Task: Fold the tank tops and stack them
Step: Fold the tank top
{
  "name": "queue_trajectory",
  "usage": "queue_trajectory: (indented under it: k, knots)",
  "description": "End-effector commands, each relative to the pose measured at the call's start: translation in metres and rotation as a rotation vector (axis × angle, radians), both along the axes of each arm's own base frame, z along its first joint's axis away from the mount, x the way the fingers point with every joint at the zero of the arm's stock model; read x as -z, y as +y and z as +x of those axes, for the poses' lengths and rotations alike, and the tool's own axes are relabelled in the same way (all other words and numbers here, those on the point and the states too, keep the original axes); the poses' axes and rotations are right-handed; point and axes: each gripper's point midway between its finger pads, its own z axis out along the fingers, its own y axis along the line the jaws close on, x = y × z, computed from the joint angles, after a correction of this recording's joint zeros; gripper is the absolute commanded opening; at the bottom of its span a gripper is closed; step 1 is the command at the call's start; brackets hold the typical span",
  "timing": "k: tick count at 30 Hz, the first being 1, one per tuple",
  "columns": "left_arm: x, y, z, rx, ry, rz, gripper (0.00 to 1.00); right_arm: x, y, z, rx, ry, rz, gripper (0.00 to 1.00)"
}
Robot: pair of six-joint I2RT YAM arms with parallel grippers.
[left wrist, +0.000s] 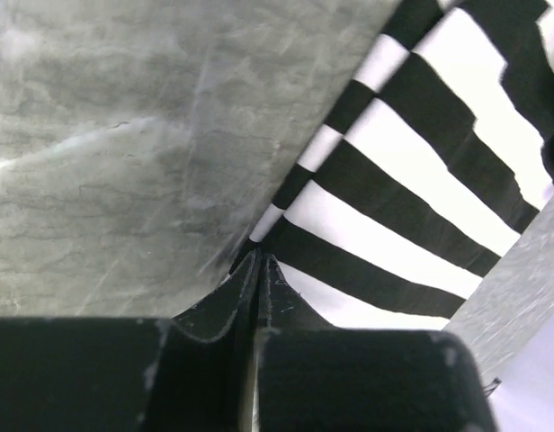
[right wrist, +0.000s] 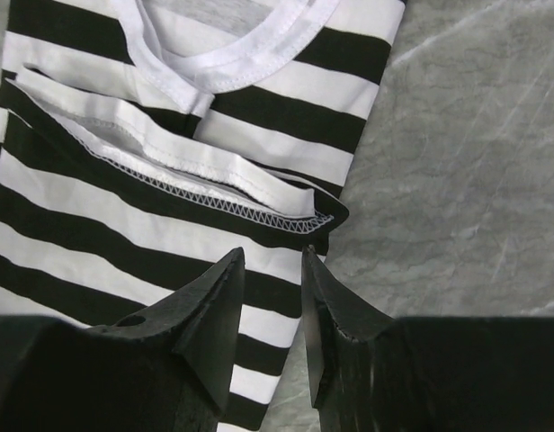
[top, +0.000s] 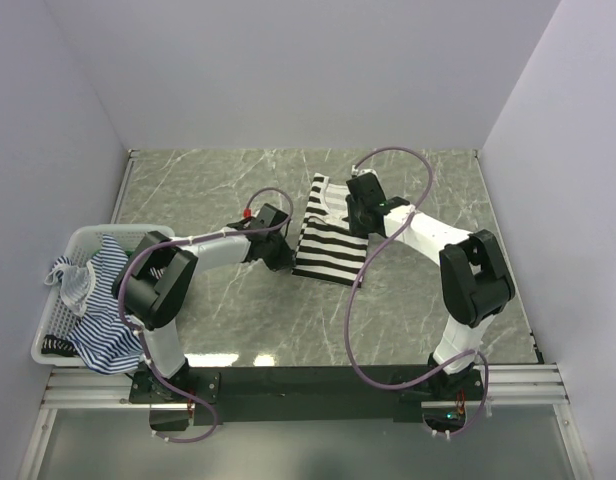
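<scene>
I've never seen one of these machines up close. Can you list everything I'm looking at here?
tank top: one, bold black-and-white stripes, partly folded, middle of the table
striped tops: a heap, number unclear, thin blue-and-white stripes, in the basket
basket: one, white mesh, at the far left
table: one, grey marbled
cables: two, mauve, one looping off each arm
arms: two, black and white, reaching in from the near edge
left gripper: black, shut, at the tank top's edge
right gripper: black, open, over the tank top's folded flap
</scene>
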Motion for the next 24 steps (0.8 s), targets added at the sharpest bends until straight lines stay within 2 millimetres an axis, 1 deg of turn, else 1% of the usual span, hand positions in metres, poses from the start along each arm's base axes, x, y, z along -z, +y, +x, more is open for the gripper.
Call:
queue_trajectory:
  k: [1, 2, 4, 5, 6, 7, 8, 9, 10, 11, 12, 13, 14, 15, 16, 17, 18, 20, 21, 23, 24]
  knots:
    - [-0.039, -0.009, 0.016, 0.048, -0.106, -0.011, 0.08, -0.006, -0.01, 0.006, 0.03, -0.037, -0.009, 0.39]
    - [-0.05, -0.013, 0.021, 0.066, -0.138, -0.017, 0.12, -0.005, -0.011, 0.006, 0.036, -0.034, -0.003, 0.39]
    - [-0.063, -0.02, 0.024, 0.106, -0.175, -0.022, 0.17, -0.005, -0.014, 0.005, 0.043, -0.031, 0.007, 0.39]
    - [-0.073, -0.027, 0.028, 0.12, -0.199, -0.031, 0.18, -0.005, -0.015, 0.004, 0.045, -0.031, 0.006, 0.39]
    - [-0.077, -0.031, 0.028, 0.133, -0.208, -0.03, 0.19, -0.003, -0.019, 0.004, 0.052, -0.027, 0.004, 0.39]
    - [-0.085, -0.042, 0.026, 0.16, -0.225, -0.034, 0.2, -0.002, -0.021, 0.004, 0.056, -0.026, 0.003, 0.39]
    - [-0.088, -0.049, 0.025, 0.176, -0.232, -0.036, 0.2, -0.001, -0.023, 0.003, 0.063, -0.022, 0.005, 0.39]
    - [-0.086, -0.055, 0.023, 0.192, -0.231, -0.034, 0.21, 0.003, -0.027, 0.002, 0.071, -0.012, 0.007, 0.39]
    - [-0.09, -0.068, 0.019, 0.218, -0.241, -0.044, 0.21, 0.005, -0.028, 0.001, 0.075, -0.007, 0.014, 0.39]
    - [-0.091, -0.075, 0.018, 0.23, -0.251, -0.052, 0.21, 0.006, -0.026, 0.001, 0.074, -0.007, 0.026, 0.39]
    - [-0.085, -0.083, 0.016, 0.248, -0.245, -0.06, 0.21, 0.01, -0.028, -0.001, 0.08, 0.002, 0.028, 0.39]
    - [-0.086, -0.097, 0.01, 0.275, -0.245, -0.081, 0.2, 0.011, -0.031, 0.0, 0.092, 0.002, 0.037, 0.39]
    - [-0.086, -0.106, 0.007, 0.294, -0.246, -0.101, 0.2, 0.012, -0.028, 0.0, 0.095, 0.011, 0.064, 0.39]
    - [-0.078, -0.114, 0.003, 0.312, -0.236, -0.099, 0.2, 0.015, -0.029, -0.002, 0.101, 0.016, 0.077, 0.39]
    - [-0.078, -0.127, -0.004, 0.332, -0.236, -0.108, 0.2, 0.015, -0.032, 0.0, 0.117, 0.015, 0.091, 0.39]
    - [-0.076, -0.133, -0.007, 0.342, -0.233, -0.114, 0.2, 0.014, -0.031, 0.002, 0.13, 0.008, 0.118, 0.39]
    - [-0.067, -0.139, -0.009, 0.349, -0.223, -0.114, 0.19, 0.016, -0.029, 0.001, 0.125, 0.015, 0.141, 0.39]
    - [-0.06, -0.148, -0.014, 0.35, -0.207, -0.126, 0.18, 0.015, -0.026, 0.004, 0.133, 0.006, 0.174, 0.39]
    - [-0.051, -0.151, -0.014, 0.347, -0.198, -0.123, 0.18, 0.016, -0.023, 0.004, 0.123, 0.01, 0.189, 0.39]
    - [-0.04, -0.152, -0.016, 0.327, -0.177, -0.111, 0.18, 0.017, -0.02, 0.006, 0.113, 0.011, 0.202, 0.39]
    - [-0.028, -0.15, -0.016, 0.305, -0.154, -0.097, 0.17, 0.018, -0.017, 0.006, 0.102, 0.019, 0.208, 0.37]
